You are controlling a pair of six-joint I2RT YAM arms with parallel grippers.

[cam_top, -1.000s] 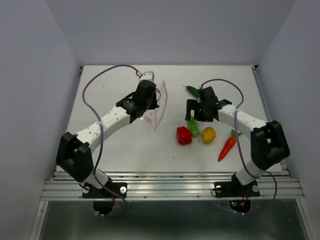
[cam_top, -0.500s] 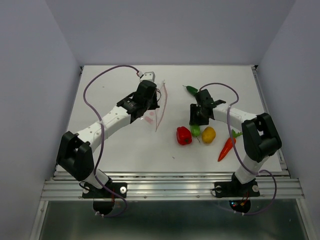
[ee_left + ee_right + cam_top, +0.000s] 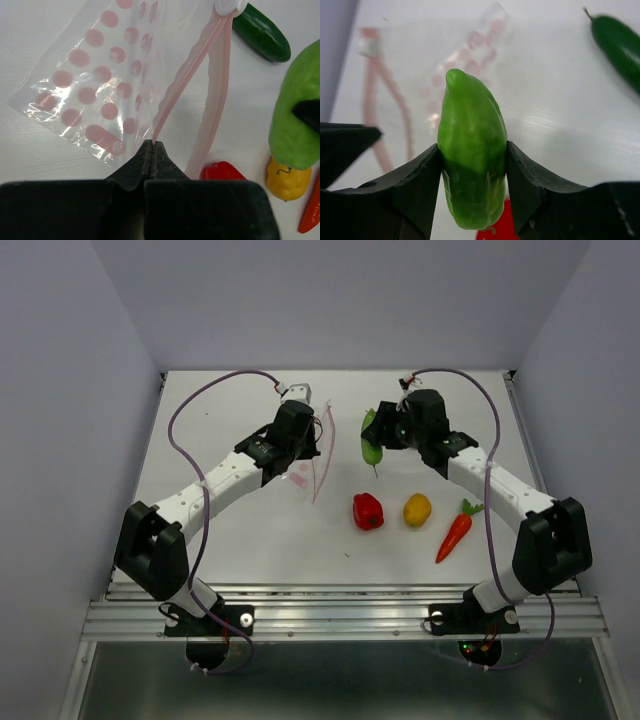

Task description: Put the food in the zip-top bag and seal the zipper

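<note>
My left gripper (image 3: 151, 146) is shut on the middle of one lip of the pink zipper (image 3: 185, 75) and holds it up. This keeps the mouth of the clear pink-dotted zip-top bag (image 3: 100, 85) parted, with the other lip (image 3: 217, 100) lower. From above, the left gripper (image 3: 303, 452) and the bag (image 3: 322, 455) are at mid-table. My right gripper (image 3: 472, 150) is shut on the light green pod (image 3: 472, 165), which hangs above the table just right of the bag (image 3: 370, 443). The dark green cucumber (image 3: 620, 45) lies behind it. On the table lie the red pepper (image 3: 368, 510), the yellow piece (image 3: 417, 509) and the carrot (image 3: 455, 532).
White table (image 3: 230, 530) walled by pale panels on three sides. Purple cables arc over both arms (image 3: 180, 420). A metal rail (image 3: 340, 615) runs along the near edge by the arm bases.
The right gripper closed on the light green pod, lifted it from beside the red pepper and carried it back and left toward the bag's mouth. The left gripper stayed shut on the zipper.
</note>
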